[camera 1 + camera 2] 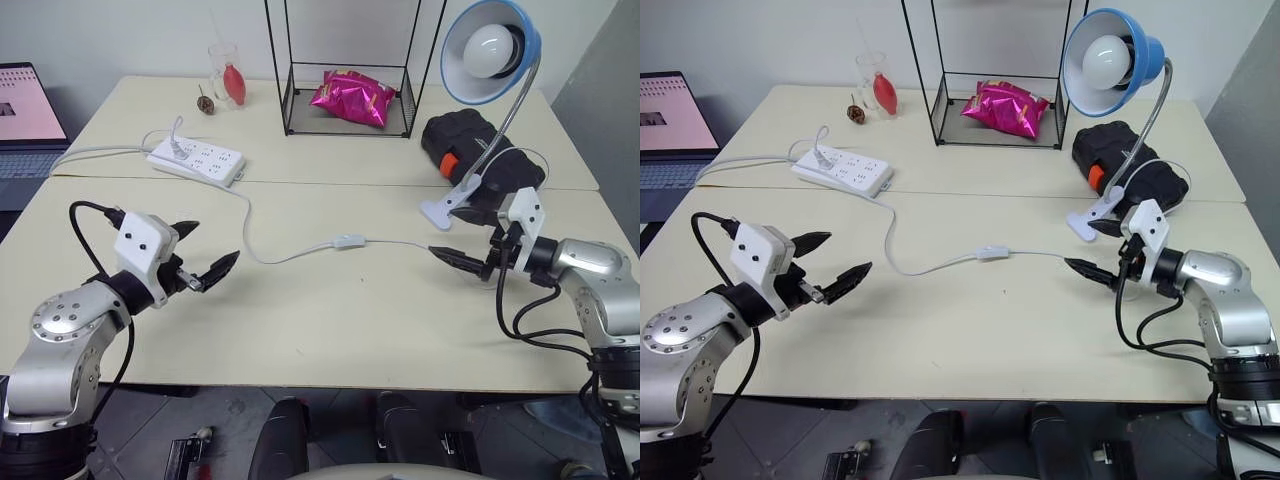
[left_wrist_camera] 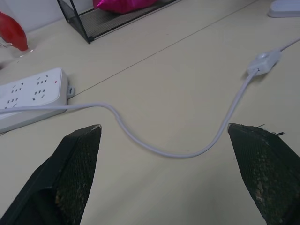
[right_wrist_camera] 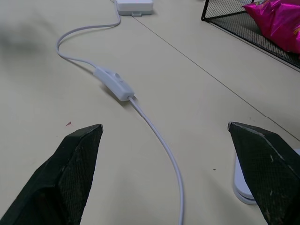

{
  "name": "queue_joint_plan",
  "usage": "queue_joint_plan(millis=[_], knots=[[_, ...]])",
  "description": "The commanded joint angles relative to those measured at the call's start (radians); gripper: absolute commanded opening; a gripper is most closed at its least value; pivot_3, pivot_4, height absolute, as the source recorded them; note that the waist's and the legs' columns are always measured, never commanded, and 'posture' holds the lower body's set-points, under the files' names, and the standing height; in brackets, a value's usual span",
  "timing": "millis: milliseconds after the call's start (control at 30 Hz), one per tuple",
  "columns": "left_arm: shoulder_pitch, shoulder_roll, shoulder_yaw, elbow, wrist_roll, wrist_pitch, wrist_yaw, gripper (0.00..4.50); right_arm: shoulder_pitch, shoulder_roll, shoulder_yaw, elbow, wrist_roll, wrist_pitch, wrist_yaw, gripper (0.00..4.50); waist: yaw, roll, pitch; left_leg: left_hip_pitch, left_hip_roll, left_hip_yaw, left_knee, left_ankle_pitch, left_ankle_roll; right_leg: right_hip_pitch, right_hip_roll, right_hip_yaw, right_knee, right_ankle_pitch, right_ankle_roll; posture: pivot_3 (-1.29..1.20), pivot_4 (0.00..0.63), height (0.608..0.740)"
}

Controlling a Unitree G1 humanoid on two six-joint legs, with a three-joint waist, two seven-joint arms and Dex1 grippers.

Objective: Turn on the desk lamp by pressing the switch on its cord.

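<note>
1. Switch: small white oblong, flat on the near table, about midway between the 2 grippers, touched by neither.
2. Cord: thin, white, slack. Curves from the switch toward the left, up to the power strip; the other end runs right toward the lamp's clip base.
3. Desk lamp: blue dome shade, white bulb unlit, silver gooseneck bending down to the white clip base at the right of the table, beside a black bag with an orange patch.
4. Right gripper: fingers spread wide in the right wrist view, holding nothing, hovering low over the table right of the switch, pointing at it, near the clip base.
5. Left gripper: fingers spread, empty, above the near-left table, well apart from the switch, aimed toward the cord's curve.
6. Far table: wire rack with a pink snack bag inside; glass with a red item; laptop at the far left.
</note>
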Motion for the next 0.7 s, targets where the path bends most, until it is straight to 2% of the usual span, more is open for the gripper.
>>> queue_joint_plan(millis=[33,300,533,700], knots=[[-0.032,0.009,0.005,-0.019,-0.008,-0.032,-0.010,4.47,0.011,0.005,-0.026,-0.053,0.025,0.007,-0.009,4.50,0.000,0.000,0.000,0.000,0.000,0.000,0.000,0.000,0.000,0.000,0.000,0.000,0.000,0.000,0.000,0.00,0.150,0.740],[-0.047,0.011,-0.033,-0.013,0.030,-0.032,0.005,4.47,0.033,0.018,-0.032,-0.093,0.028,0.023,-0.030,4.50,0.000,0.000,0.000,0.000,0.000,0.000,0.000,0.000,0.000,0.000,0.000,0.000,0.000,0.000,0.000,0.00,0.150,0.740],[-0.093,0.000,-0.020,0.042,-0.053,-0.032,-0.069,4.47,0.038,0.029,-0.040,-0.157,0.043,0.060,-0.069,4.50,0.000,0.000,0.000,0.000,0.000,0.000,0.000,0.000,0.000,0.000,0.000,0.000,0.000,0.000,0.000,0.00,0.150,0.740],[-0.129,-0.009,-0.089,0.102,0.011,-0.098,-0.080,4.47,0.055,0.028,-0.037,-0.232,0.078,0.139,-0.094,4.50,0.000,0.000,0.000,0.000,0.000,0.000,0.000,0.000,0.000,0.000,0.000,0.000,0.000,0.000,0.000,0.00,0.150,0.740]])
